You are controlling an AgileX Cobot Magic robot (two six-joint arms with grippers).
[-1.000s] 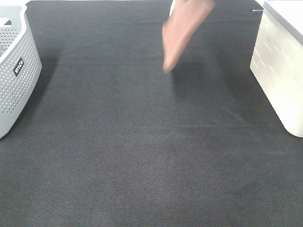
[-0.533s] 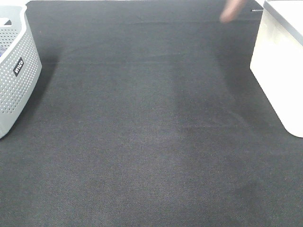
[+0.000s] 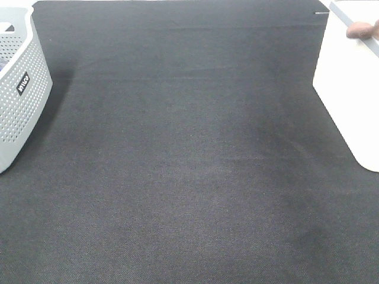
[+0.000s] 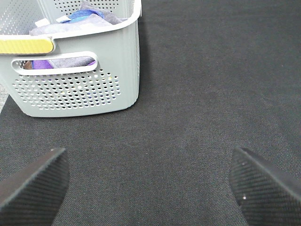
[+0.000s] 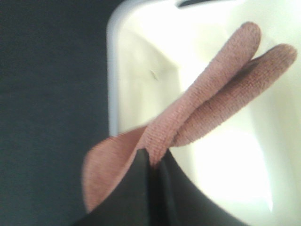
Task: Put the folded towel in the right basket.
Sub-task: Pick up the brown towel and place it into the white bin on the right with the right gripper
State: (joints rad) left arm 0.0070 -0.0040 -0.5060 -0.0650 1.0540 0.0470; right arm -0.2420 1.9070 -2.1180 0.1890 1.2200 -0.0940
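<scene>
Looking from the high camera, only a tip of the towel [image 3: 360, 29] shows, just over the rim of the white basket [image 3: 343, 89]; the grey basket [image 3: 21, 89] sits well apart from it. The left wrist view shows the left gripper [image 4: 150, 188] spread wide and empty. The right wrist view shows the right gripper [image 5: 157, 186] pinching the towel [image 5: 211, 94] above the white basket's hollow [image 5: 141, 84], apparently placed for dropping it in.

Exterior high: steep look down on bench [image 3: 189, 177], only far edge in frame. Left wrist: low, close, faces grey basket [image 4: 75, 89] at left edge. Right wrist: tight over right basket [image 5: 112, 70]. Exterior shares both baskets.
</scene>
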